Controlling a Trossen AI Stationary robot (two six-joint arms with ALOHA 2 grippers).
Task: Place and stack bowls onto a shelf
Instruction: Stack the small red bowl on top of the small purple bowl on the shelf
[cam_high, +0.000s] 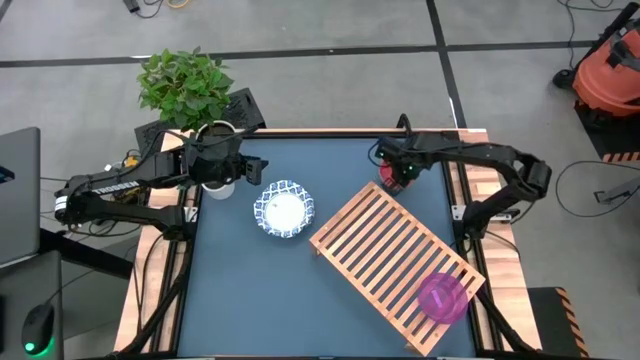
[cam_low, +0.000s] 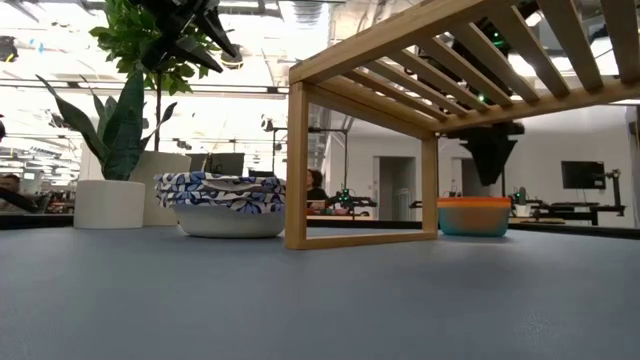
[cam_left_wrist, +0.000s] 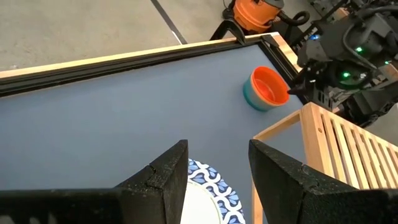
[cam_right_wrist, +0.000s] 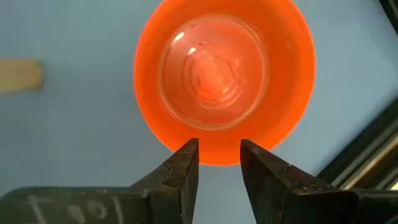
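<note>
The orange-red bowl (cam_right_wrist: 224, 81) sits on the dark blue counter (cam_high: 240, 290) in the upper right of the high view, just past the far end of the shelf (cam_high: 395, 262). The right gripper (cam_right_wrist: 219, 163) hangs directly over it, jaws part open and empty, straddling the near rim. It is the nearer arm. The left gripper (cam_left_wrist: 217, 180), part open and empty, waits high up beside the blue-patterned white bowl (cam_high: 282, 210). A magenta bowl (cam_high: 441, 297) already rests on the shelf

Glossy orange bowl (cam_right_wrist: 224, 81) — pale bare-wood slatted shelf (cam_high: 395, 265) — matt blue tabletop (cam_high: 260, 290).
</note>
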